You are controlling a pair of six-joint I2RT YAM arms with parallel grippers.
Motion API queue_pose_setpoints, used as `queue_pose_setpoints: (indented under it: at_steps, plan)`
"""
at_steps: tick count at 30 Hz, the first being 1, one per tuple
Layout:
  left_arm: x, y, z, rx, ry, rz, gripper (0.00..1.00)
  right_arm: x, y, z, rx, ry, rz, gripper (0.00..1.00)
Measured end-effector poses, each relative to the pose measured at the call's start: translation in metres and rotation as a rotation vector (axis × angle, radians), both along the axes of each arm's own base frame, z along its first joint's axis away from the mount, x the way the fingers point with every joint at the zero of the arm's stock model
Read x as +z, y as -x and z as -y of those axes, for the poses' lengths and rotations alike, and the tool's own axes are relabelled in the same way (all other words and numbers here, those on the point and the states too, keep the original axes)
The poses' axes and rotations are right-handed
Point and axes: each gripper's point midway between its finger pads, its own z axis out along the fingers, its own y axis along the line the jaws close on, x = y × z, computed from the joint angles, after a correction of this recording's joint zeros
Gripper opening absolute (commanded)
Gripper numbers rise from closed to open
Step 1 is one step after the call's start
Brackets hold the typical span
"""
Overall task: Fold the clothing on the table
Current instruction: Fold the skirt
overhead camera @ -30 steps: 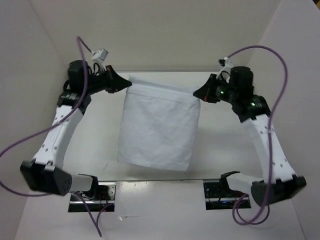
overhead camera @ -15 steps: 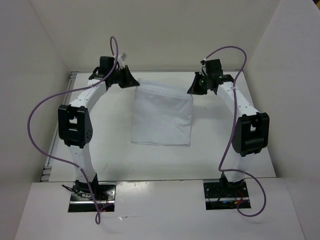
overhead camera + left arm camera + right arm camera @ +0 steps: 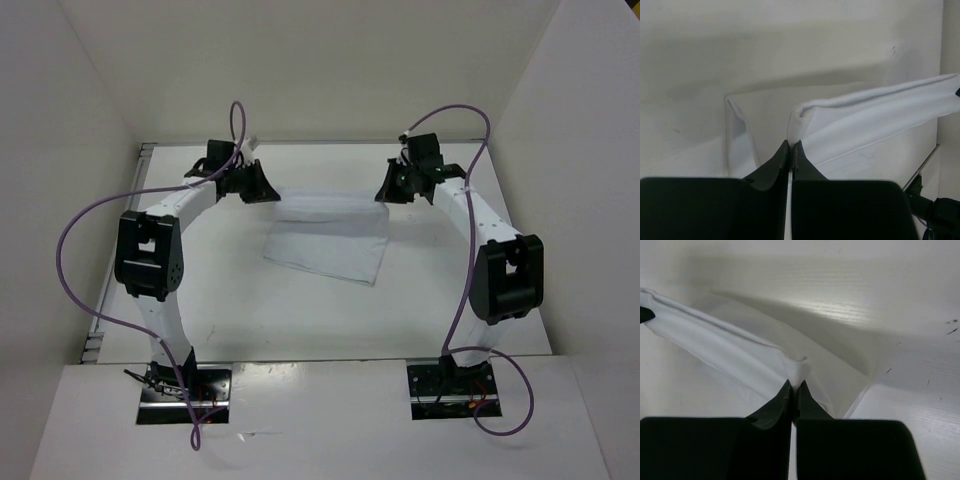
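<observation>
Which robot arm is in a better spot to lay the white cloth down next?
Neither, probably: the left tool and right tool each pinch one far corner of the clothing, about level, so both should move together.

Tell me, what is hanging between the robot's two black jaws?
The plain white, thin fabric clothing spans that gap: the left jaws and right jaws are each shut on one corner of its far edge. The top external view shows it best.
</observation>
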Motion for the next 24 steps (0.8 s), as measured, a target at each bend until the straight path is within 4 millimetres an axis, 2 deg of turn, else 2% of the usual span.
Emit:
queue_pose_setpoints:
  at_steps: [4,15,24]
  plan:
    - [-0.022,0.014,0.0,-0.003,-0.007,-0.056,0.0,-0.021,0.013,0.002,-0.003,0.021,-0.05,0.0]
    - [-0.013,0.015,-0.001,0.0,-0.006,-0.024,0.0,-0.041,0.032,0.003,-0.001,0.032,-0.101,0.0]
    - [-0.035,0.03,0.0,0.004,-0.015,-0.083,0.0,-0.056,0.047,-0.003,0.018,0.034,-0.149,0.0]
